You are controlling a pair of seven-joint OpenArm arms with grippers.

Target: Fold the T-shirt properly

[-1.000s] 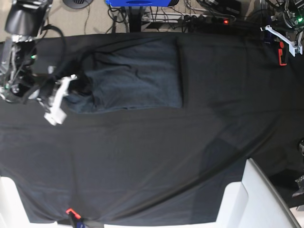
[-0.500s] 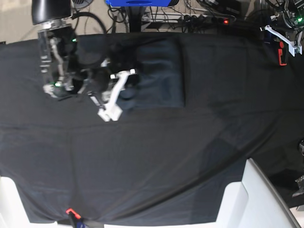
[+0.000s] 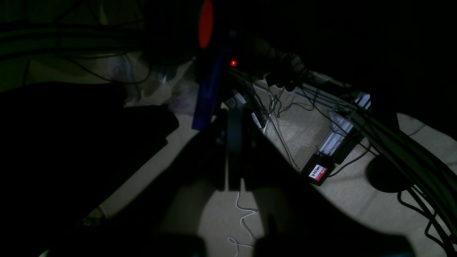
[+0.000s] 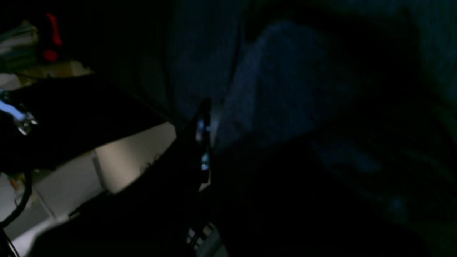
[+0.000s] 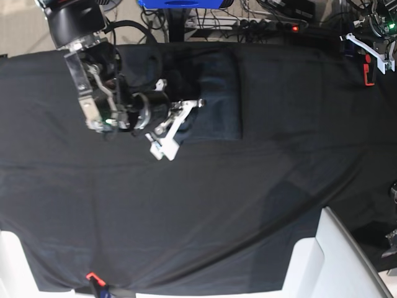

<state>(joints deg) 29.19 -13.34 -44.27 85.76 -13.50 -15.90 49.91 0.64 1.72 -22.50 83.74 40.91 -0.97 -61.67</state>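
1. Your T-shirt (image 5: 214,93) lay on the black cloth (image 5: 248,205) covering the table, near the far edge and left of that edge's middle in the base view.
2. Its right-hand part lay flat with a straight right edge, while the left part was bunched up under your right arm (image 5: 93,74).
3. Your right gripper (image 5: 177,124) was over the shirt's left part, its white fingers (image 5: 162,144) pointing toward the near edge of the table.
4. In the right wrist view a fold of blue-grey fabric (image 4: 271,89) sat right against the fingers, which were nearly together; the picture was too dark to tell for certain that they pinched the shirt, though the bunched fabric lay at them.
5. Your left gripper (image 5: 372,53) was parked at the far right corner of the table, well apart from the shirt.
6. In the left wrist view its fingers (image 3: 234,142) were nearly together with nothing between them, and beyond them the floor (image 3: 296,128) with cables (image 3: 392,135) showed.
7. A white panel (image 5: 338,261) stood at the near right corner of the table.
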